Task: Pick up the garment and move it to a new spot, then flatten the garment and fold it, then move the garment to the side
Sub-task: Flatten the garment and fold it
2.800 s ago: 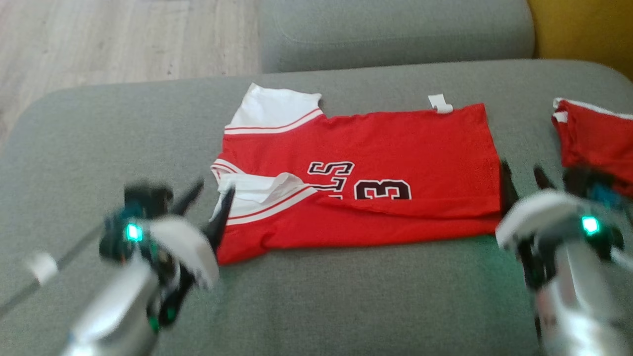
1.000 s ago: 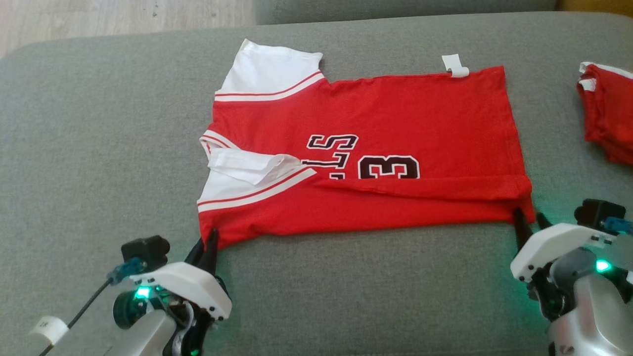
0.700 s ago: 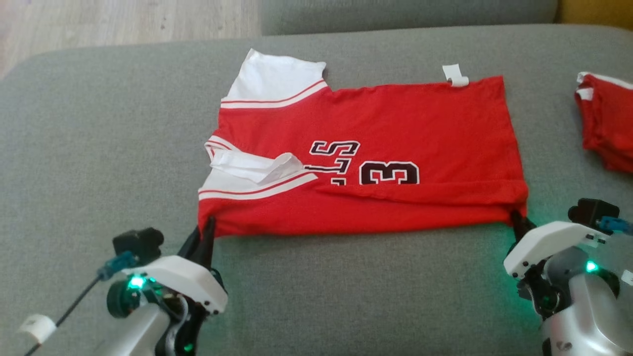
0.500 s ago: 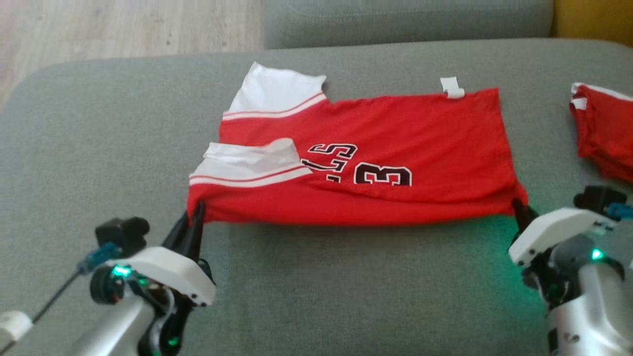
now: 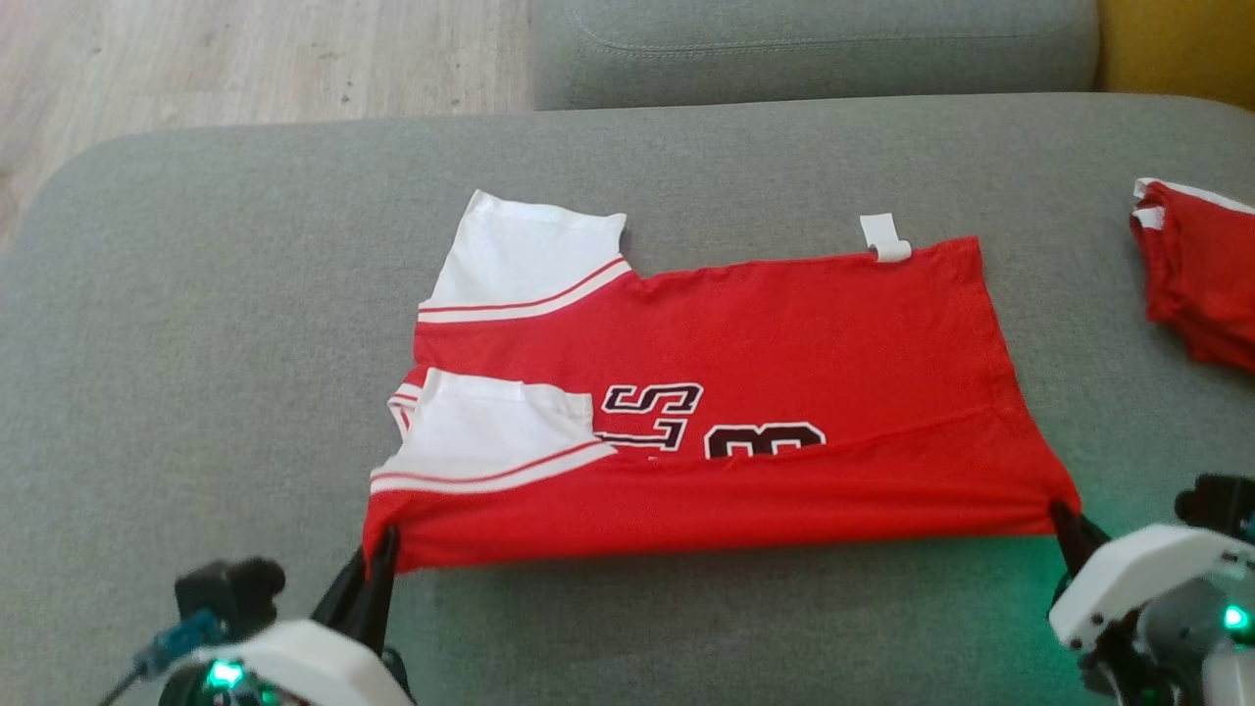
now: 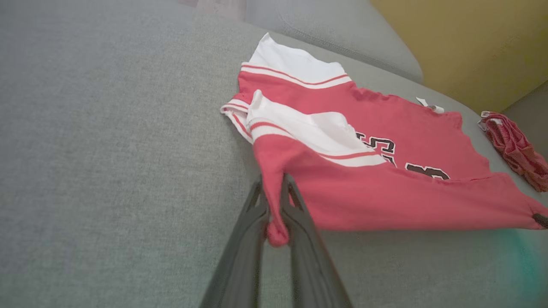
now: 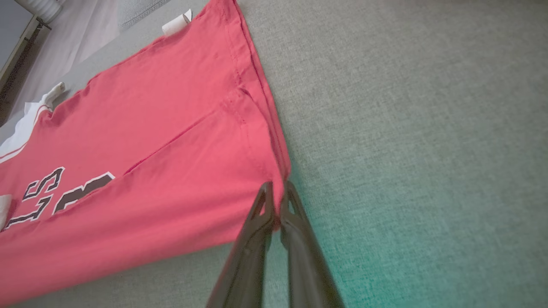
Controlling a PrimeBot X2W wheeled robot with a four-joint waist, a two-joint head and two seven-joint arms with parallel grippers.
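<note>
A red garment (image 5: 784, 353) with white sleeves and black lettering lies spread on the grey sofa cushion (image 5: 196, 343), its near edge folded over and lifted. My left gripper (image 5: 380, 561) is shut on the near shoulder corner; in the left wrist view the gripper (image 6: 275, 197) pinches a bunch of the red garment (image 6: 385, 188). My right gripper (image 5: 1064, 518) is shut on the near hem corner, and the right wrist view has that gripper (image 7: 276, 193) clamped on the edge of the red garment (image 7: 150, 141).
A second red folded cloth (image 5: 1201, 275) sits at the cushion's right edge. Behind are another grey cushion (image 5: 814, 49), wooden floor (image 5: 245, 59) at the far left and a yellow wall (image 5: 1177, 44) at the far right.
My right gripper has closed on the hem corner. Both grippers have drawn the near edge toward me, pulling it taut, and the front sleeve has flattened. The camera has also shifted.
</note>
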